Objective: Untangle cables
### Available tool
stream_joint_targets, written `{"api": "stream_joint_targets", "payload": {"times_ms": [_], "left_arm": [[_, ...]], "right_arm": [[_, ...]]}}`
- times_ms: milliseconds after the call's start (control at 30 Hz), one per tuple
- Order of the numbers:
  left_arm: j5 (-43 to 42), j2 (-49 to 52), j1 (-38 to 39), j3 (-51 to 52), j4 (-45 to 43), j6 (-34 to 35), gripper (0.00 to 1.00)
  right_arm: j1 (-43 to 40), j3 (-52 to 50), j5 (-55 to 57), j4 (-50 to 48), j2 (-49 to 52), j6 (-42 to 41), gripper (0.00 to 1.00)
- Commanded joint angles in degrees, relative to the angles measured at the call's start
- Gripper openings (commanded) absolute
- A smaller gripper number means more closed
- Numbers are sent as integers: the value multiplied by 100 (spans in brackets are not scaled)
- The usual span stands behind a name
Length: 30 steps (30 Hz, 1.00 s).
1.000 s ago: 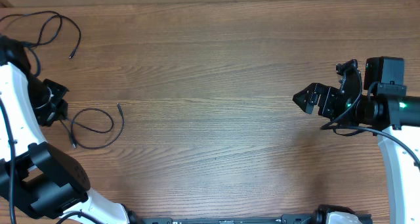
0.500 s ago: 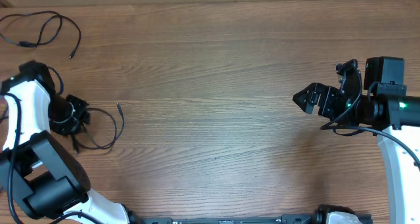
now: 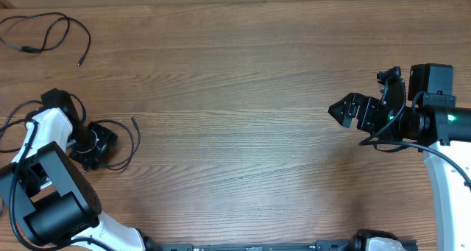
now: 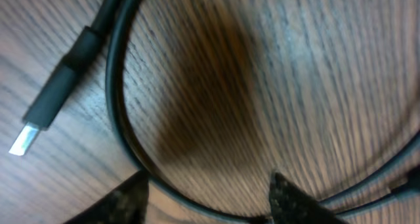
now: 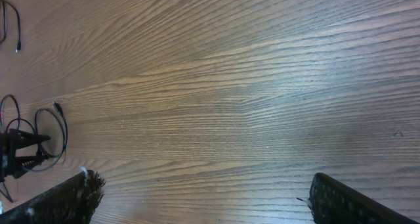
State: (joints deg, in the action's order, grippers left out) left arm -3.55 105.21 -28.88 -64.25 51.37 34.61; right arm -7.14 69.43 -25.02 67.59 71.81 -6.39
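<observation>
Two black cables lie apart on the wood table [image 3: 235, 74]. One cable [image 3: 66, 19] sprawls at the far left corner. The other cable [image 3: 137, 142] forms a loop at the left, its small plug [image 3: 133, 120] pointing away. My left gripper [image 3: 98, 143] is down on this loop's left side. In the left wrist view its jaws stand apart and the left gripper [image 4: 207, 199] is open, with the cord [image 4: 121, 129] curving across between the fingertips [image 4: 292, 201] and a USB plug [image 4: 49, 109] lying beside it. My right gripper [image 3: 335, 110] hovers open at the right, holding nothing.
From the right wrist view the looped cable [image 5: 62, 129] and left gripper sit far off at the left, beyond my open right gripper [image 5: 207, 198]. A thin black wire [image 3: 9, 122] curls by the left arm [image 3: 44, 129] at the table's left edge.
My left gripper has moved right and toward the front, onto the looped cable, and its jaws have opened. The loop has shifted slightly. The right arm has not moved.
</observation>
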Motion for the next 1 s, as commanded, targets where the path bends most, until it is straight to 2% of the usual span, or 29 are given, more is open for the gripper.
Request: {"api": "stream_joint_targets", "payload": {"times_ms": [0,133,233,367,533,633,733,800,867,900,967], "left_arm": [[251,-105,4,387,-315,26,78],[293,-105,4,507,-496,28,95],[293,-105,4,507,-496,26,100],[330,-103,4,509,-490,24,100],[767,-103,2,664,-498,33,100],[1233,-103,-2,835,-566,358,100],[1270,-103,-2,940,-734,374,99],[1252,-103,0,984,-802,376,63],[1252,-103,0,984,-826,378,43],[1255,-103,-2,984,-879,376,40],[1255,-103,-2,984,-984,374,40]], "right_arm": [[-17,142,59,-20,0,2,100],[-17,142,59,-20,0,2,100],[-17,142,59,-22,0,2,100],[-17,142,59,-22,0,2,100],[-17,142,59,-20,0,2,100],[-17,142,59,-20,0,2,100],[-17,142,59,-20,0,2,100],[-17,142,59,-22,0,2,100],[-17,142,59,-20,0,2,100],[-17,142,59,-20,0,0,100],[-17,142,59,-20,0,2,100]]}}
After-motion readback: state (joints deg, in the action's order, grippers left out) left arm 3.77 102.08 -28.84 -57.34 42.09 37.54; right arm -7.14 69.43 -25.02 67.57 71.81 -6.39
